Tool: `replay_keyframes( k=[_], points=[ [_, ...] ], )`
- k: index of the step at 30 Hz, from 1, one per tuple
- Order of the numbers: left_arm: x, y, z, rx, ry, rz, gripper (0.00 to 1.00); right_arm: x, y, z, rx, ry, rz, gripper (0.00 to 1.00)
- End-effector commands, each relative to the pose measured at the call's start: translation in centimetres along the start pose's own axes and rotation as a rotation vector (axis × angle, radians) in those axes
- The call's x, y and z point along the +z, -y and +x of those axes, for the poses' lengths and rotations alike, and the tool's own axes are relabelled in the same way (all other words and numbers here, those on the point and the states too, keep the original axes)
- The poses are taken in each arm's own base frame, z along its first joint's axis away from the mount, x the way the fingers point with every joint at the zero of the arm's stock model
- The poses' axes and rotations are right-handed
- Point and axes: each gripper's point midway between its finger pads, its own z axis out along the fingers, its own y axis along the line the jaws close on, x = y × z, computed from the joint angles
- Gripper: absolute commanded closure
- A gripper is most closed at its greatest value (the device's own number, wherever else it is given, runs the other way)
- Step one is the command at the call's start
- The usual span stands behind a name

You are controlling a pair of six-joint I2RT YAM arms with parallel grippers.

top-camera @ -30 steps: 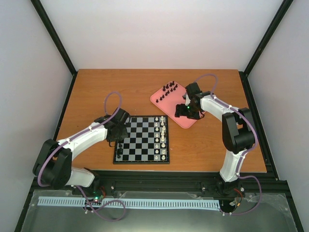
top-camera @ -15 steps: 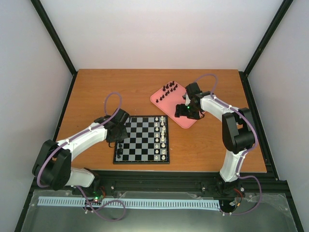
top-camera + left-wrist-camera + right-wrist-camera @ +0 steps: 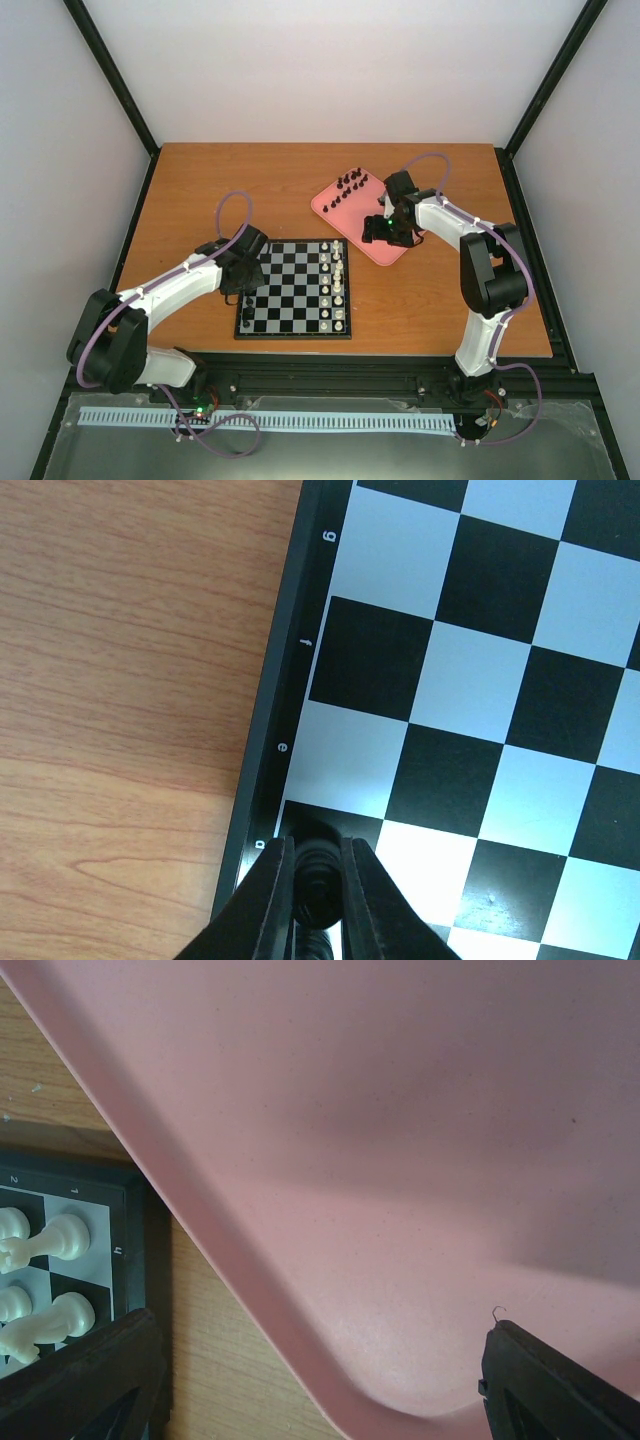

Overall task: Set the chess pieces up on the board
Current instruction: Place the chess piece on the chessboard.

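wooden tabletop (image 3: 200,190) carried everything. left tool (image 3: 317,850) was clamped on a black piece (image 3: 318,890), held upright, an edge square of the board (image 3: 480,710) directly beneath it. right tool (image 3: 385,232) stood apart over the tray (image 3: 400,1160), nearer the other black pieces (image 3: 350,185) just beyond.

Blk pcs (image 3: 350,185) upright on pink tray (image 3: 350,222); several pcs (image 3: 318,878) at board (image 3: 292,290) edge.

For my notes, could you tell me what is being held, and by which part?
The left gripper pinches a black chess piece by its sides; the right gripper holds nothing.
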Motion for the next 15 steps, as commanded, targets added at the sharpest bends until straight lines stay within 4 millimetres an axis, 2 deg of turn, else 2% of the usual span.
replay_keyframes(
  k=[1, 9, 15],
  points=[
    [-0.11, -0.30, 0.35, 0.020, 0.005, -0.007, 0.90, 0.40, -0.19, -0.01, -0.014, -0.008, 0.003, 0.00],
    [-0.20, -0.50, 0.39, 0.018, 0.006, -0.013, 0.82, 0.35, -0.22, 0.02, -0.015, -0.007, -0.001, 0.00],
    [-0.18, -0.26, 0.22, 0.018, 0.009, -0.007, 0.81, 0.33, -0.27, -0.02, -0.015, -0.005, -0.002, 0.00]
  ],
)
